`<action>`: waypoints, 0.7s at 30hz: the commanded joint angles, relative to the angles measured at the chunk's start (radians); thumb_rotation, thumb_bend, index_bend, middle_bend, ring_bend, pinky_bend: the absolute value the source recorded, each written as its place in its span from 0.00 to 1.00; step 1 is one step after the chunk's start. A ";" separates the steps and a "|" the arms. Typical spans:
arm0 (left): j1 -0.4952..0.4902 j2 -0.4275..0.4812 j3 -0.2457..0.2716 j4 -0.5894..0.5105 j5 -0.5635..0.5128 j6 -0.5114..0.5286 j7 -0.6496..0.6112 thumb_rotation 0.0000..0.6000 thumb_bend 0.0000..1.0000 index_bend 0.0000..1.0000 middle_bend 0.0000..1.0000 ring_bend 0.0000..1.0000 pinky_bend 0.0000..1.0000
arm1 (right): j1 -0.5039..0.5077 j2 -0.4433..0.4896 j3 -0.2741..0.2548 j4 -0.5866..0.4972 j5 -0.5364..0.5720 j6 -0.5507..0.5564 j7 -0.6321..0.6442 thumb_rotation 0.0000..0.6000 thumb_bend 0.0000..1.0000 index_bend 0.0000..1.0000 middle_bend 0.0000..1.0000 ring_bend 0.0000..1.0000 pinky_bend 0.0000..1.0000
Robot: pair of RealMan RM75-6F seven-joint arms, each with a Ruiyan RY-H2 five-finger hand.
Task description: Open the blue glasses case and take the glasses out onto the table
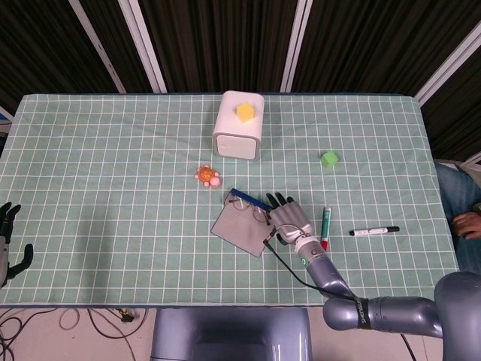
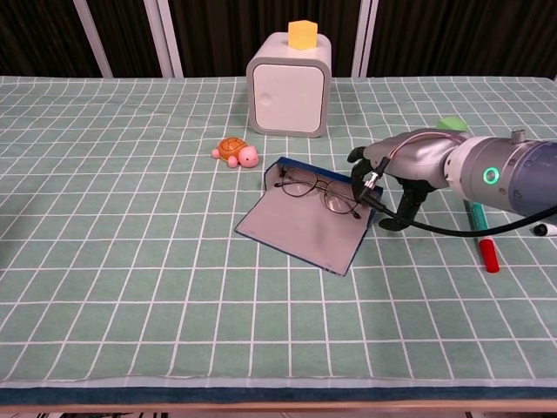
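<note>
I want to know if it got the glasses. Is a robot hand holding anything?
Cannot tell: the right hand is against the open blue glasses case at its right end, beside the thin-framed glasses.

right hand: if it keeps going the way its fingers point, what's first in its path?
Probably the glasses lying in the open blue case: the right hand sits at the case's right edge, fingers toward them. Depth uncertain.

The table [image 2: 104, 287] carries a pale green cloth with a white grid. The glasses case [image 2: 305, 228] has a blue rim and grey lining; the glasses [image 2: 315, 192] have dark thin frames. The right hand [image 2: 383, 170], centre right of the chest view, is grey and black. A white box [image 2: 287, 94] bears a yellow block [image 2: 302, 35]. The toy turtle [image 2: 235, 152] is orange and pink. The cube [image 1: 329, 159] is green; one marker [image 1: 325, 230] green and red, another [image 1: 373, 231] white and black.
</note>
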 commanded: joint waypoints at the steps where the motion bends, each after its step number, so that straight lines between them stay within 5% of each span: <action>1: 0.000 0.000 0.000 0.000 0.000 0.000 0.001 1.00 0.46 0.03 0.00 0.00 0.00 | 0.005 0.005 0.001 0.006 0.010 -0.003 -0.001 1.00 0.40 0.37 0.00 0.00 0.20; 21: 0.000 0.000 -0.001 -0.001 -0.005 0.000 0.002 1.00 0.46 0.03 0.00 0.00 0.00 | 0.024 -0.011 0.013 0.088 0.075 -0.013 0.011 1.00 0.40 0.37 0.00 0.00 0.20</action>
